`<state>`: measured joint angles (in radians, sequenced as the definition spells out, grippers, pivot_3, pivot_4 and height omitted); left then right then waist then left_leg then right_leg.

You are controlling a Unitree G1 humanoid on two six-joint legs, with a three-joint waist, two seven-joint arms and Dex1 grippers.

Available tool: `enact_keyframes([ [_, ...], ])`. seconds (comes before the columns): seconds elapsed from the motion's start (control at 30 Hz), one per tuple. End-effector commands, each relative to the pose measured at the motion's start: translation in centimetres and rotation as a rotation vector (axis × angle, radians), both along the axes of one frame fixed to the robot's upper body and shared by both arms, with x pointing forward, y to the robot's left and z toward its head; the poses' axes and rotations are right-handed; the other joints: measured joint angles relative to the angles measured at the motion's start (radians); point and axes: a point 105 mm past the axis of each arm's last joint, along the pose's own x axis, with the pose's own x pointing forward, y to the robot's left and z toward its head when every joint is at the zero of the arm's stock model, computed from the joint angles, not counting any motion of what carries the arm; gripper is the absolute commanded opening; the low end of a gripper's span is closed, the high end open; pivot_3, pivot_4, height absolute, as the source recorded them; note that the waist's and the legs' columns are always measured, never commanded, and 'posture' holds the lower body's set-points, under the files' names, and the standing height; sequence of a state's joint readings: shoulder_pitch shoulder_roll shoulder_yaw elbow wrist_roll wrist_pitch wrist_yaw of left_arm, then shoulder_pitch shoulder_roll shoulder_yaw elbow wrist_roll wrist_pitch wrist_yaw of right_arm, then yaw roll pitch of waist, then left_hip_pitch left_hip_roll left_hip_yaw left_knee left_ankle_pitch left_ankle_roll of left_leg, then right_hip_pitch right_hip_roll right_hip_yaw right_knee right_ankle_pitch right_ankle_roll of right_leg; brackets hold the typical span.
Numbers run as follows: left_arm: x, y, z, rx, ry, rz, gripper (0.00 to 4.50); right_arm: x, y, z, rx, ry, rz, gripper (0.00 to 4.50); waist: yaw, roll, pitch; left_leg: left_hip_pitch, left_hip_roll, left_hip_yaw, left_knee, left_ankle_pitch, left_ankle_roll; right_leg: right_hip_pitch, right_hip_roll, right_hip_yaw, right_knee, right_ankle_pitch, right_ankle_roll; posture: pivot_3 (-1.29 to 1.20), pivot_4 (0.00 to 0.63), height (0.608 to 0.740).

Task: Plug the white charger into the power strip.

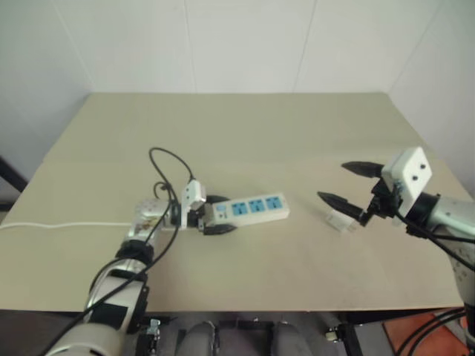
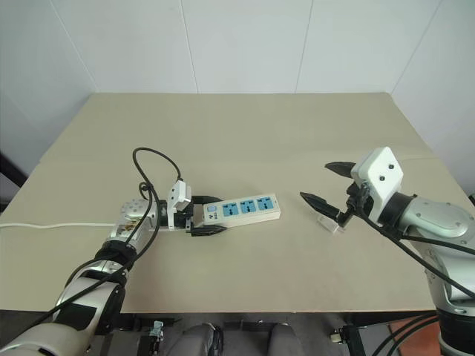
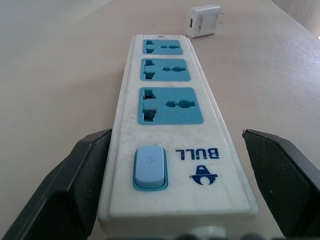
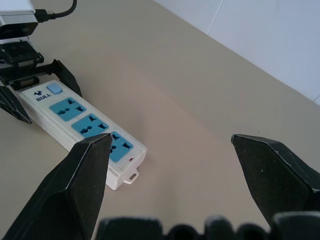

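The power strip (image 1: 256, 207) lies flat on the beige table, its three blue sockets facing up and its blue switch (image 3: 149, 167) at the end nearest my left arm. My left gripper (image 1: 221, 215) is open and straddles that switch end, one finger (image 3: 80, 175) close against the strip's side and the other finger (image 3: 282, 172) standing apart from it. The white charger (image 1: 340, 219) lies on the table to the right of the strip, beyond its far end (image 3: 203, 21). My right gripper (image 1: 334, 182) is open well above the table, pointing left, holding nothing.
The strip's thin white cord (image 1: 59, 225) runs left along the table (image 1: 245, 126) and off its left edge. A black cable (image 1: 167, 167) loops above my left wrist. White walls close in the back and right sides.
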<state>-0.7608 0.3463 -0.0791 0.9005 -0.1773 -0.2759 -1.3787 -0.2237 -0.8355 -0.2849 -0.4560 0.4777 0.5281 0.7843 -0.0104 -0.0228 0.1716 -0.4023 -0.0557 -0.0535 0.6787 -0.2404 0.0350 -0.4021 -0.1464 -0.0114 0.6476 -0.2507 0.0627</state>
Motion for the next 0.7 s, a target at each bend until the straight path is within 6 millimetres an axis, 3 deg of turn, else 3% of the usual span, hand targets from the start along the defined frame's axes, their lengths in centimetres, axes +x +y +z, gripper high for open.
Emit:
enact_keyframes([
  [0.03,-0.2,0.1,-0.6,0.020,-0.006,-0.005,4.48,-0.5,0.3,1.6,-0.006,-0.061,0.013,4.50,-0.001,0.000,0.000,0.000,0.000,0.000,0.000,0.000,0.000,0.000,0.000,0.000,0.000,0.000,0.000,0.00,0.150,0.740],
  [0.43,-0.2,1.5,-2.2,0.068,0.008,0.053,4.48,-0.5,0.6,1.6,-0.012,-0.054,0.030,4.50,-0.004,0.000,-0.002,0.005,0.000,0.000,0.000,0.000,0.000,0.004,0.000,0.000,0.000,0.000,0.000,0.00,0.150,0.740],
  [0.6,-0.6,1.4,-3.0,0.082,0.038,0.032,3.27,-0.5,0.9,1.5,-0.014,-0.050,0.041,4.50,-0.004,0.000,-0.002,0.013,0.001,0.000,-0.002,0.000,0.000,0.013,0.000,0.000,-0.001,0.000,0.000,0.00,0.150,0.740],
  [0.7,-0.7,1.3,-3.1,0.076,0.045,0.024,3.29,-0.5,0.9,1.6,-0.016,-0.048,0.043,4.50,-0.005,0.000,-0.003,0.014,0.001,0.000,-0.002,0.000,0.000,0.013,0.000,0.000,-0.001,0.000,0.000,0.00,0.150,0.740],
])
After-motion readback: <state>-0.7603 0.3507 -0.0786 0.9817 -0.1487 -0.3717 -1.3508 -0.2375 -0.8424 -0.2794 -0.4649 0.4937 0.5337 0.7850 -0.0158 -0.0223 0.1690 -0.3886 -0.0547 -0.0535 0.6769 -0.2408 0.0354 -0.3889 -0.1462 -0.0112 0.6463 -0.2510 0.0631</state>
